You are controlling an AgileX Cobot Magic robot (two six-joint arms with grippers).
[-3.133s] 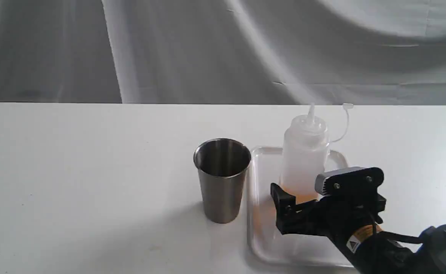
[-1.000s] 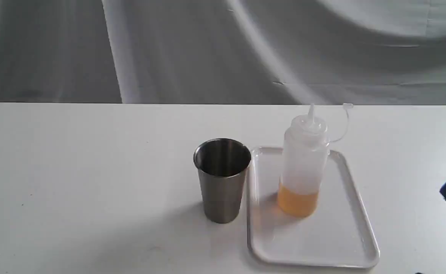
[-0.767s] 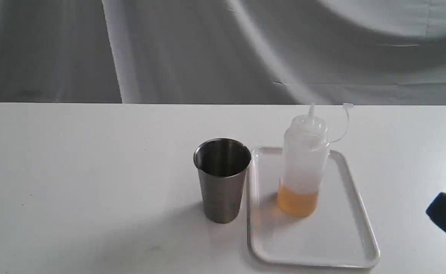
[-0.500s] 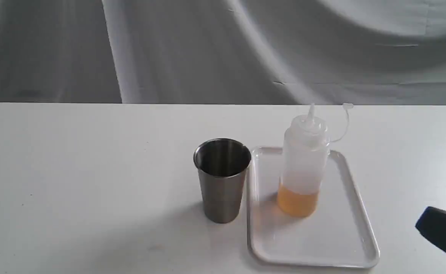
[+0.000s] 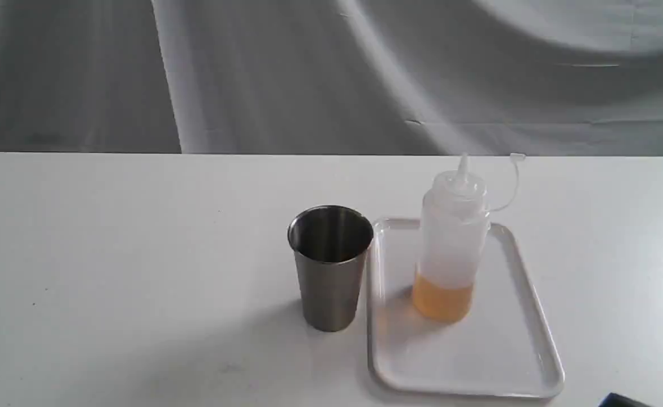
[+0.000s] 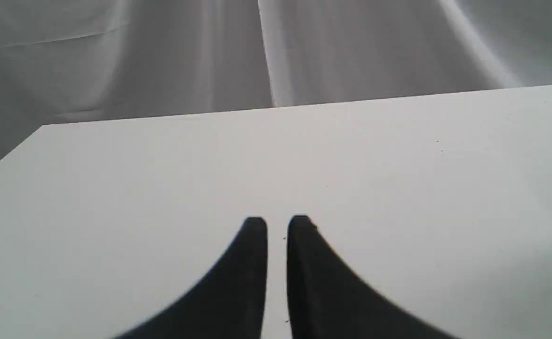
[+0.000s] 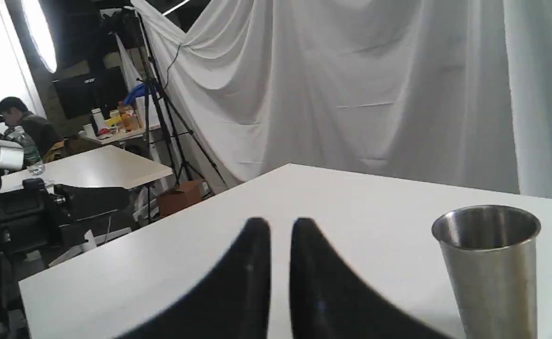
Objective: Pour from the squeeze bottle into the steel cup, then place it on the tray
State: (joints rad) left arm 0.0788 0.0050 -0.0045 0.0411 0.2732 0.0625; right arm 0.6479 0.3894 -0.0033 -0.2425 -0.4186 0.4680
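**Inspecting the table: bottle on tray, both claws empty**

Finding 1. My left claw (image 6: 277, 219) hangs over bare table (image 5: 111, 254) towards its left edge. Its jaws are narrow, a thin slit between them, gripping nothing.

Finding 2. The steel cup (image 5: 330, 271) stands upright on the table, just beside the tray's left edge near its far-left corner. I cannot tell whether cup and rim touch. The cup's inside is dark, so I cannot confirm what it holds.

Finding 3. The squeeze bottle (image 5: 450, 249) stands upright on the tray (image 5: 512, 362), nearer its left edge than its right. Amber liquid (image 5: 442, 302) sits low in the body. The nozzle (image 5: 463, 164) is uncapped, and the cap (image 5: 516, 157) dangles on its strap.

Finding 4. My right claw (image 7: 280, 220) is clear of both items, jaws narrow and empty. A dark sliver (image 5: 619, 400) at the table's near edge, right of the tray, I take to be that arm.

Assessment: as things lie, the placement looks complete.

Hazards:
- A careless sweep of my right arm could clip the tray's near-right corner. I judge the tray light enough to slide.
- A sliding tray would tip the tall, nearly empty bottle, and the open nozzle would let liquid out.
- The shifted tray could also nudge the cup, which tapers to a small base and would topple readily.
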